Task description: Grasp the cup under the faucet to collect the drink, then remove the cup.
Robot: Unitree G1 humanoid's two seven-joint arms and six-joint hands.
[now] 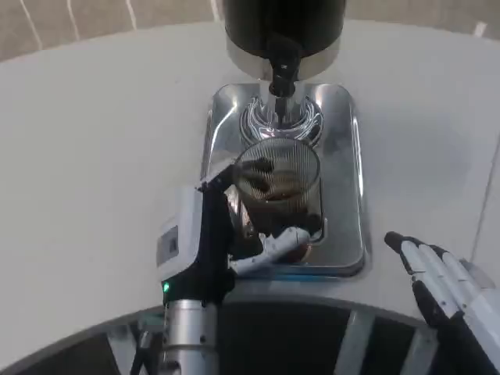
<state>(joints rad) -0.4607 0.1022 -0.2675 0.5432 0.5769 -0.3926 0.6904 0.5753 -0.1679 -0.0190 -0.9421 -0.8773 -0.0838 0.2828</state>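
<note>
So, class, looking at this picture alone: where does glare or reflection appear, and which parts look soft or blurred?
Head view: the steel tray mirrors the light, with bright streaks under the faucet; the ribbed clear cup, gripped by the left hand, shows the dark drink through its wall; the right hand at the lower edge looks slightly soft; the white table is evenly lit.

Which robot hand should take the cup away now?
The left hand. It already holds the ribbed cup of brown drink over the metal tray. The right hand waits open, off to the side.
</note>
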